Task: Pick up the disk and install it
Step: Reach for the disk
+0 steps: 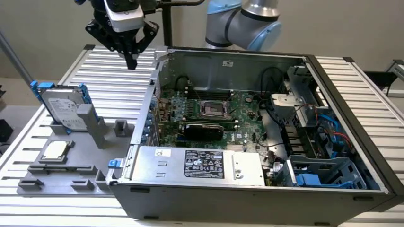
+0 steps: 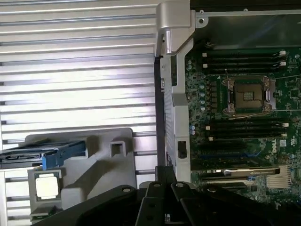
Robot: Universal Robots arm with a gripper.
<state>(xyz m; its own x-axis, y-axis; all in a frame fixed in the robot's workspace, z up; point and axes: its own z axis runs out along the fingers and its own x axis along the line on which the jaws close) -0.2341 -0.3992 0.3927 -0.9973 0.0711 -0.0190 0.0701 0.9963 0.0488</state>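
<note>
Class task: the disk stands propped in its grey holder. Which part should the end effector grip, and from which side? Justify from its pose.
Probably the free upper end of the disk, pinched across its flat faces, from above. It stands tilted, lower end seated in the grey holder, leaving the top exposed.

Pincer (image 1: 131,60) closed, empty, pointing down, arm (image 1: 243,23) raised

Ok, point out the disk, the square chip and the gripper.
disk (image 1: 63,109), exterior view, on the middle of its labelled face.
square chip (image 1: 55,150), exterior view, on its silver top.
gripper (image 1: 131,64), exterior view, between its closed fingertips.
</note>
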